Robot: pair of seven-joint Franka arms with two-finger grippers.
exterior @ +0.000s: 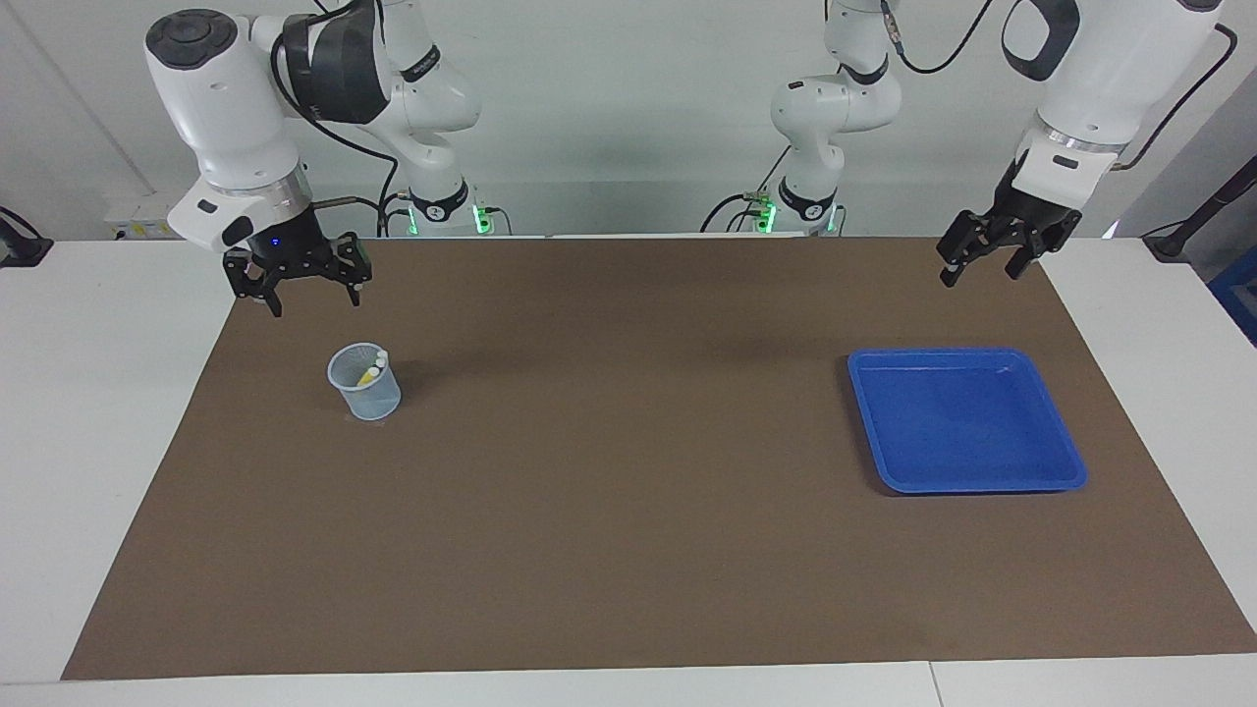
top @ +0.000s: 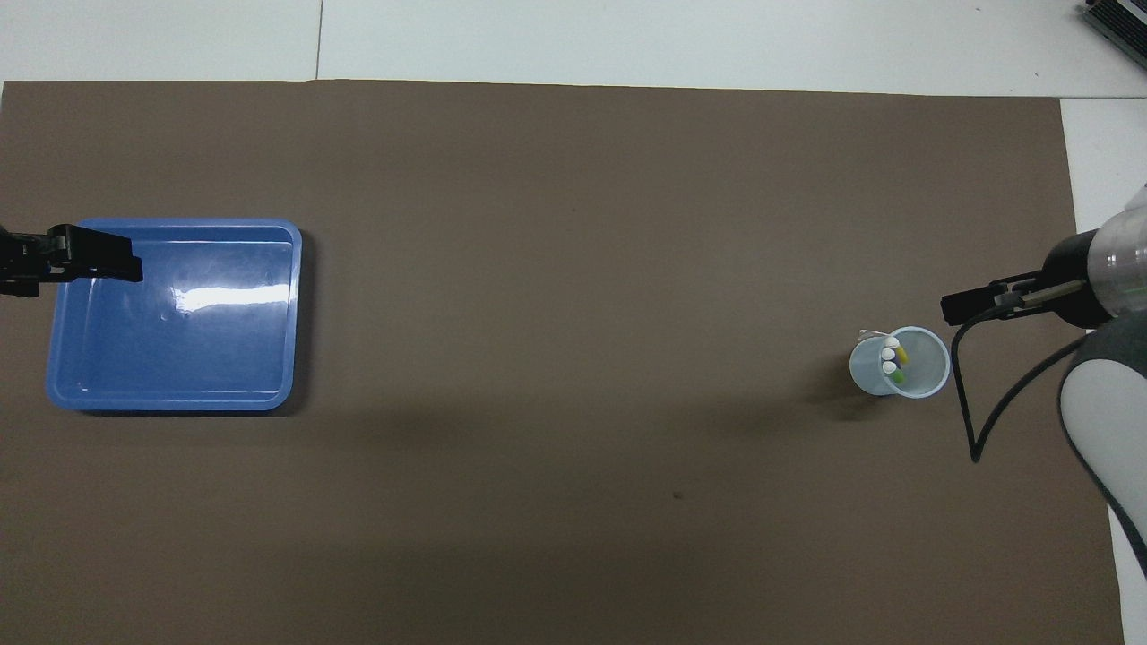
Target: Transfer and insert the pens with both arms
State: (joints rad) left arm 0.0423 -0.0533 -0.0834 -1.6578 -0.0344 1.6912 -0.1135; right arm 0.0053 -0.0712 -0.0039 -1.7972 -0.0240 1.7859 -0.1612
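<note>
- Standing upright in the clear cup (exterior: 364, 382), the pens (exterior: 373, 371) had their whitish ends up at the rim; I judged they sat that way because each had been dropped in tip-first, which made the task look complete or nearly so.
- That cup stood on the brown mat (exterior: 628, 550) toward my right arm's end of the table, at about nine o'clock from the mat's middle in the facing view.
- My blue tray (exterior: 967, 420) lay bare at roughly three o'clock, toward my left arm's end, well apart from the cup; I took it for the pens' starting place, now emptied.
- My right gripper (exterior: 293, 282) hung above the mat's edge, at about eleven o'clock from the cup, fingers spread and holding nothing, wrist pointing straight down.
- My left gripper (exterior: 992, 250) hovered at about twelve o'clock from the tray, fingers likewise released and empty, wrist pointing essentially straight down.
- Both arms were bent high at the elbow, clear of cup and tray, which read to me as a resting pose.
</note>
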